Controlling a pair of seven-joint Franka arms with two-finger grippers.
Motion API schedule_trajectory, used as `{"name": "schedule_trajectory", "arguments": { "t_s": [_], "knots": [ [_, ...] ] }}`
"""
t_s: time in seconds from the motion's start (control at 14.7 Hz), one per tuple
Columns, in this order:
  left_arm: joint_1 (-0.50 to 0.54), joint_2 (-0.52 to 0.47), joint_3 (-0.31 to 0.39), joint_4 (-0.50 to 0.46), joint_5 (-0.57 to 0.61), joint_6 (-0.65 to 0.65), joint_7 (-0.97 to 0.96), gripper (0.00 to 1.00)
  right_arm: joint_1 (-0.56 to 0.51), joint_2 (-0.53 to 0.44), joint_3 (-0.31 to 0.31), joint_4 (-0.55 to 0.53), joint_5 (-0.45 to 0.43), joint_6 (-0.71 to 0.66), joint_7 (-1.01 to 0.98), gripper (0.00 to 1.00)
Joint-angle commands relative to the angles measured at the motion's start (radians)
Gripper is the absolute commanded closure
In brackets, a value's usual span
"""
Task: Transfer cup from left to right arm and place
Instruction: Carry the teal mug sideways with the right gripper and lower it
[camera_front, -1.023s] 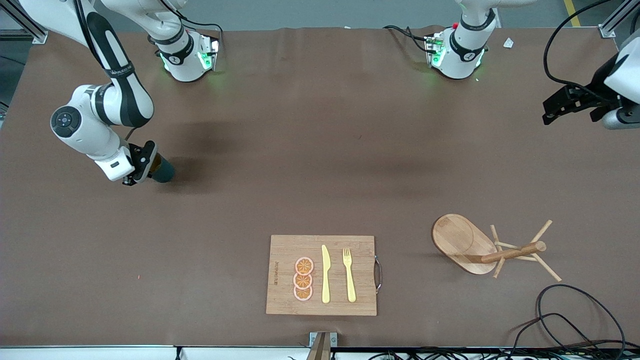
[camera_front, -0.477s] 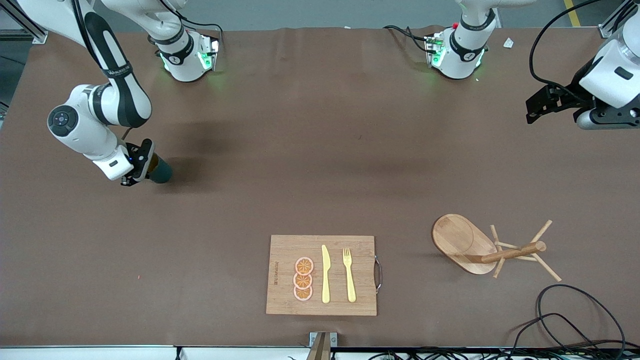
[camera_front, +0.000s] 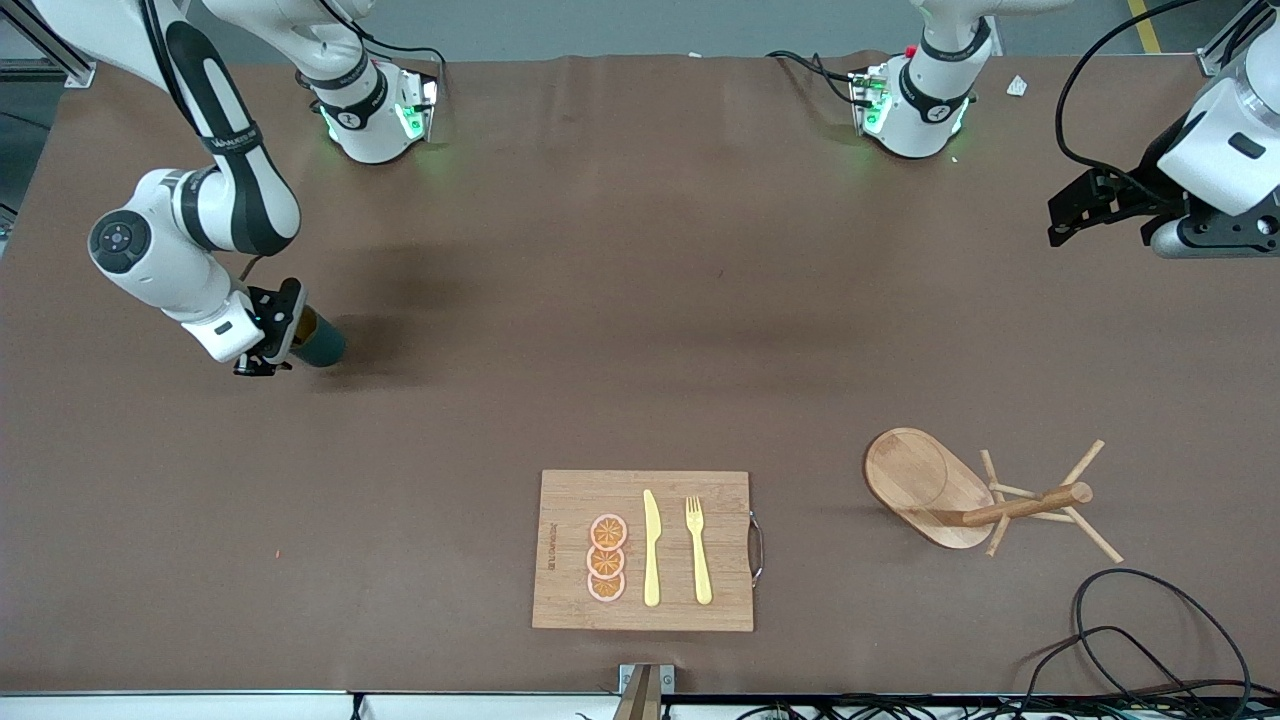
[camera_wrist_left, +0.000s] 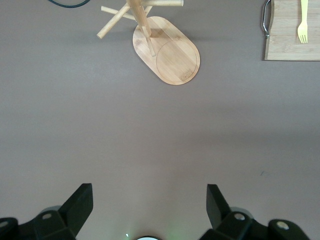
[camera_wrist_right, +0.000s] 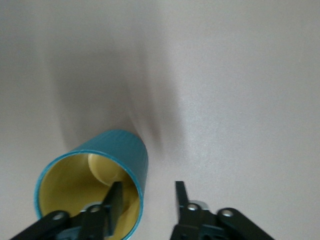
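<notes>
front view: the cup stands on the desk at the right arm's end, with the right gripper at its rim. from here i cannot tell whether it is gripped. the left gripper hangs over the left arm's end of the desk, well apart from the cup, waiting. the board and the wooden rack lie nearer the camera, clear of both arms.

right wrist view: this shows what the front view hides. one finger is inside the yellow interior and the other is outside the wall, with a gap between wall and outer finger, so the jaws look released. the risk: if the arm lifts or swings away before the inner finger clears the rim, it could catch the wall and tip the cup.

left wrist view: the jaws stand wide apart and empty over bare desk, with the rack and a board corner in sight. the cup does not appear here.
</notes>
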Motion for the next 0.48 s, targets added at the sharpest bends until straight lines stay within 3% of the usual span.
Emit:
{"name": "schedule_trajectory", "arguments": {
  "t_s": [0.0, 0.2, 0.41],
  "knots": [
    [0.014, -0.036, -0.001, -0.023, -0.016, 0.003, 0.021, 0.0, -0.02, -0.035, 0.016, 0.075, -0.004, -0.17, 0.008, 0.0],
    [0.014, -0.04, 0.002, -0.021, -0.016, -0.003, 0.018, 0.0, -0.019, -0.035, 0.016, 0.189, -0.004, -0.362, 0.1, 0.0],
    [0.014, -0.042, 0.004, -0.02, -0.016, -0.005, 0.023, 0.0, -0.022, -0.035, 0.015, 0.327, -0.004, -0.579, 0.317, 0.0]
  ]
}}
